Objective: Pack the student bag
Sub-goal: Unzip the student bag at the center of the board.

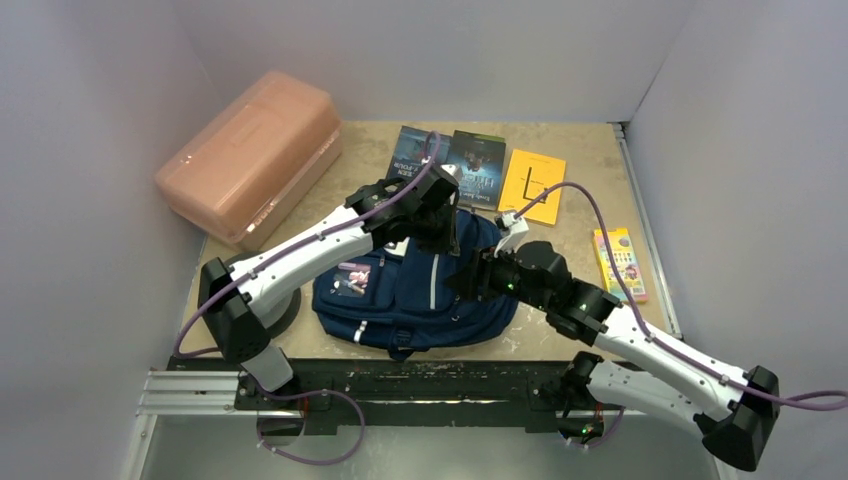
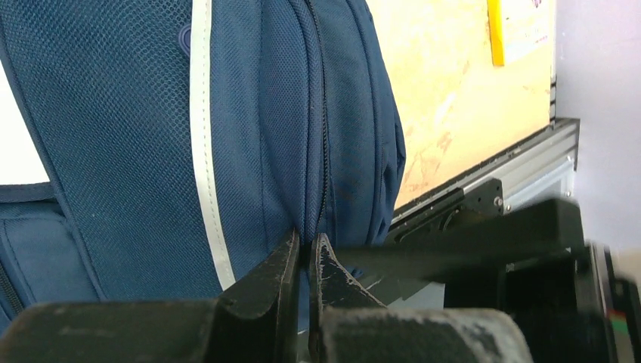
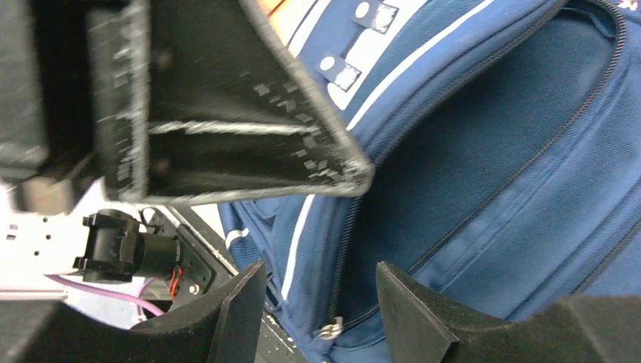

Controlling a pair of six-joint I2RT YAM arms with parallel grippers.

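Note:
The student bag (image 1: 415,295), navy with pale stripes, lies flat in the middle of the table. My left gripper (image 1: 446,232) is over its far top edge. In the left wrist view the left gripper (image 2: 306,248) is shut on a fold of the bag's fabric (image 2: 257,113) beside a zip line. My right gripper (image 1: 468,280) hovers at the bag's right side. Seen from the right wrist, the right gripper (image 3: 321,276) is open and holds nothing. Below its gap runs a zip on the bag (image 3: 484,151), with a metal zip pull (image 3: 330,330).
A salmon-pink plastic box (image 1: 250,165) stands at the back left. Two dark books (image 1: 415,152) (image 1: 478,168) and a yellow book (image 1: 532,185) lie behind the bag. A colourful flat box (image 1: 620,262) lies at the right. The metal rail (image 1: 400,385) runs along the near edge.

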